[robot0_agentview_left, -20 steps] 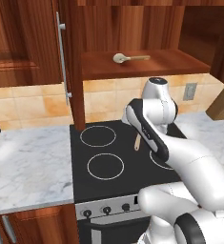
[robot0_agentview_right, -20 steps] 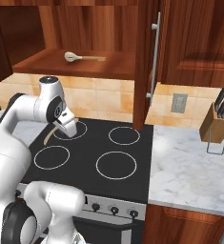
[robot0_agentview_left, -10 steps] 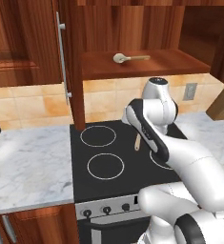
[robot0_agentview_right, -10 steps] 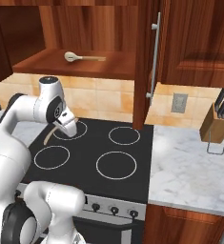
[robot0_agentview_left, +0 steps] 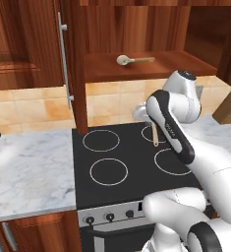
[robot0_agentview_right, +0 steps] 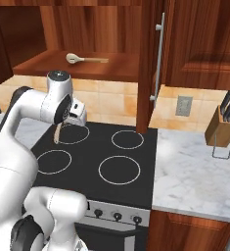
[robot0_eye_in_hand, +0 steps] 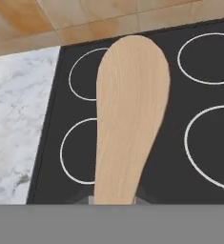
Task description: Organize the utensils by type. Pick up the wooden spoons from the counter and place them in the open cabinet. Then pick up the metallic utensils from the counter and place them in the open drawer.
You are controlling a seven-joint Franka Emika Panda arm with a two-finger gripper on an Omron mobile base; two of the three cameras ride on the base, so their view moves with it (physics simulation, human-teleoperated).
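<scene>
Pincer [robot0_agentview_right: 62, 122] clamps a wooden spoon [robot0_eye_in_hand: 130, 119] — above the stovetop [robot0_agentview_right: 97, 162]

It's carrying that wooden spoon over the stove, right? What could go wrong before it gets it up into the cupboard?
1. The gripper holds the wooden spoon by one end, with most of it hanging below over the black cooktop. A swing might shift it or drop it there.

2. The open cabinet's shelf sits above the hand, so the dangling spoon could catch on its front edge while rising.

3. Another spoon already lies on that shelf and could get knocked when this one lands.
</scene>
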